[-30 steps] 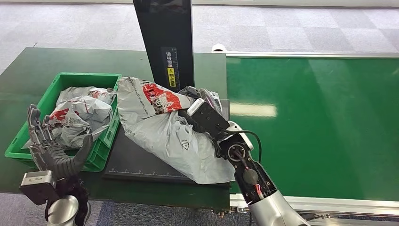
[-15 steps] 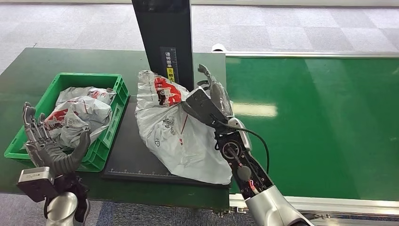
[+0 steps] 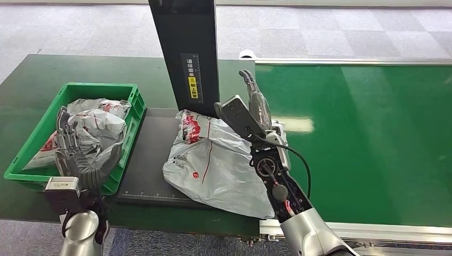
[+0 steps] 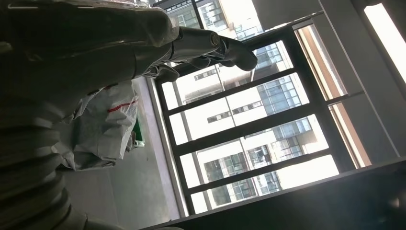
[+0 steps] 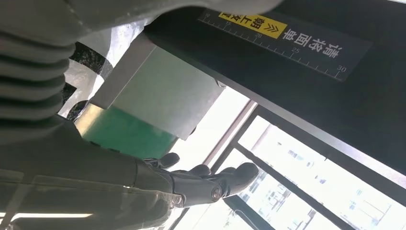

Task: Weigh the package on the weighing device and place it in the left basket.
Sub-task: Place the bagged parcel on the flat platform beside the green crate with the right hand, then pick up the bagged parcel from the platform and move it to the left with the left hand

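Note:
A grey plastic mailer package (image 3: 213,162) with a red label lies flat on the black weighing plate (image 3: 149,170), its near end hanging over the plate's front right corner. My right hand (image 3: 251,109) stands just right of the package, fingers stretched upward and apart, holding nothing; the right wrist view shows those fingers (image 5: 206,179) extended under the black post. My left hand (image 3: 80,154) is raised at the near right corner of the green basket (image 3: 32,154), fingers spread and empty. The left wrist view shows a bagged package (image 4: 103,127) past the fingers (image 4: 210,45).
The green basket holds several grey bagged packages (image 3: 90,125). A black upright post (image 3: 186,50) with a yellow label rises behind the plate. A green conveyor belt (image 3: 368,138) with a metal edge runs on the right. The dark green table (image 3: 32,80) surrounds the basket.
The package has dropped from leaning up to lying flat on the plate, shifted right. My right hand let it go and rose with fingers straight. My left hand moved right, toward the basket's corner.

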Robot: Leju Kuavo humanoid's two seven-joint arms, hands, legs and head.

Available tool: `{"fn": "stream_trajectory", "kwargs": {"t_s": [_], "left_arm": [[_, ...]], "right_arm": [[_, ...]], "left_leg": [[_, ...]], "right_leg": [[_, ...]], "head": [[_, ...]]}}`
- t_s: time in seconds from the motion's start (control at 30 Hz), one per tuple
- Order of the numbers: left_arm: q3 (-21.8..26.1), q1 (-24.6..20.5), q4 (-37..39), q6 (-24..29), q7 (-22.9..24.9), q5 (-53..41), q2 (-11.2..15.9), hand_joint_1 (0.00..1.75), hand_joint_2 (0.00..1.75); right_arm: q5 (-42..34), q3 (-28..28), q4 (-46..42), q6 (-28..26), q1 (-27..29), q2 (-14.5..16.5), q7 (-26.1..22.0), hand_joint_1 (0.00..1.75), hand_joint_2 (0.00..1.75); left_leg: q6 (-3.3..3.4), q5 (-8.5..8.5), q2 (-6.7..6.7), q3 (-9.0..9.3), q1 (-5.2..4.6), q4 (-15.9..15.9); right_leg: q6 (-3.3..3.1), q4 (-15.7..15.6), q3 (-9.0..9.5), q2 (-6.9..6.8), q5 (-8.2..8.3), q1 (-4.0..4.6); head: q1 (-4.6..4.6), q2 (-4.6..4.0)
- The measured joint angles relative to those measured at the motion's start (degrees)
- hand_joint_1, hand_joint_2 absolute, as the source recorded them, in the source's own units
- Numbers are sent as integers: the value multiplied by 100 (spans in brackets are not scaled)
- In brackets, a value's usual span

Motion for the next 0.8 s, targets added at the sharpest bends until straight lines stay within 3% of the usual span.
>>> {"fn": "stream_trajectory", "kwargs": {"t_s": [0.03, 0.17, 0.3, 0.43, 0.6, 0.8], "left_arm": [[-13, -5, 15, -17, 2, -14, 1, 0, 175], [-192, -73, 108, -470, 226, -316, 12, 0, 175], [-747, -335, 544, -1184, 1011, -1389, 30, 0, 175], [-1535, -795, 1548, -1699, 1497, -2601, 10, 0, 175], [-2457, -1502, 3236, -2222, 1328, -3098, -159, 0, 175], [-2866, -2010, 4359, -2309, 1161, -3005, -307, 0, 175]], "right_arm": [[-8, -6, 2, 1, 0, 0, -13, 0, 0], [-249, -59, -64, 27, 34, -1, -439, 0, 175], [-772, -191, -713, -66, 301, -21, -1058, 0, 175], [-1069, -472, -1956, -285, 862, -169, -1136, 0, 175], [-1282, -1033, -3228, -313, 1708, -362, -1318, 0, 175], [-1337, -1309, -3850, -310, 2201, -455, -1435, 0, 175]], "left_leg": [[0, 0, 0, 0, 0, 0], [0, 0, -1, 0, 1, 1], [0, 0, -5, 1, -1, 4], [4, -2, -9, 1, -7, 8], [12, -8, -6, -1, -20, 7], [12, -8, -3, 3, -18, 5]], "right_leg": [[0, 0, 0, 0, 0, 0], [0, -1, -5, -2, 0, 0], [1, -3, -7, -5, 0, -6], [4, -6, -6, -7, 2, -16], [8, -7, 0, -5, 4, -20], [7, -5, 0, -1, 4, -17]], "head": [[0, 0], [-1, 0], [1, 0], [1, 0], [0, 0], [-2, 0]]}}
